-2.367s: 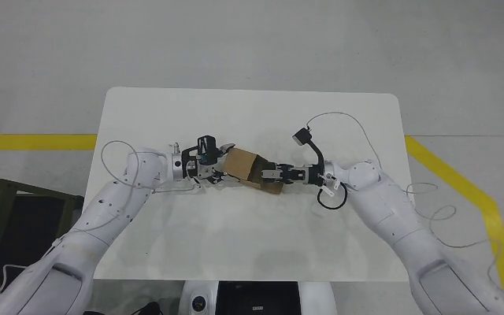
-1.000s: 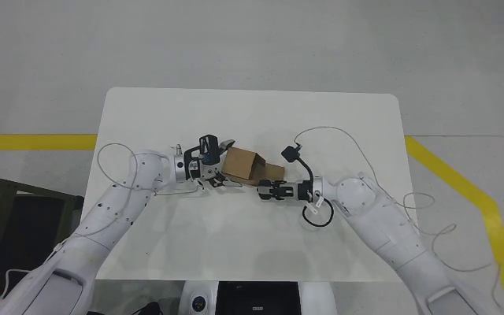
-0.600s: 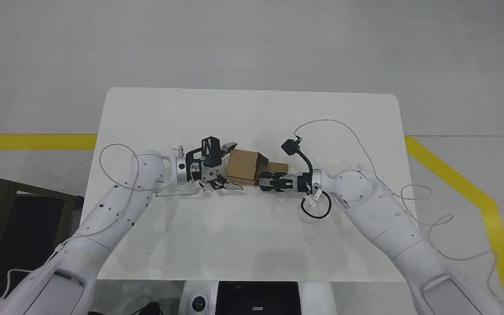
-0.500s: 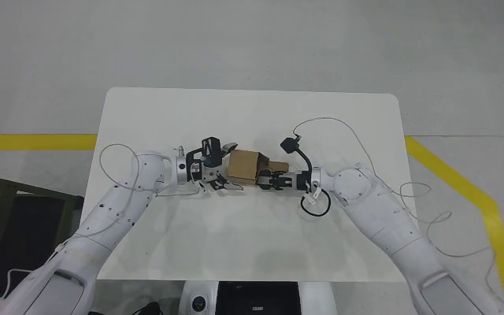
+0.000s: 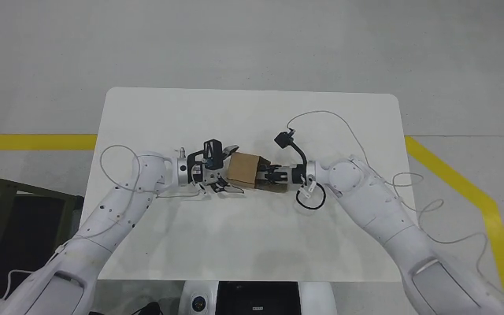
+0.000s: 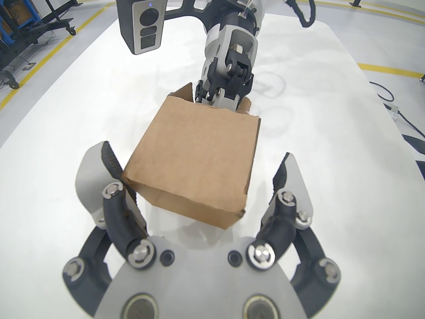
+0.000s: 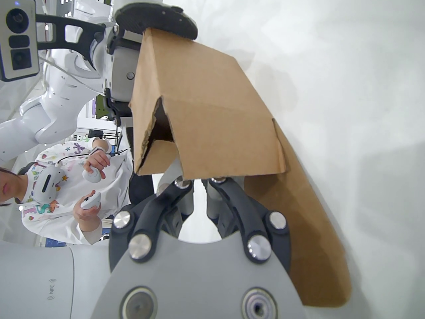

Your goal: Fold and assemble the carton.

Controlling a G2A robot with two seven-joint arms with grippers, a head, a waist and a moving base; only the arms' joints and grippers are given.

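Carton held above table: left fingers wide around one end, right fingers narrow inside other end.

Top view looks down from up high at the whole table. Left wrist cam sits low n close facing right, right wrist cam faces left, so they see each other. All 3 share the carton.
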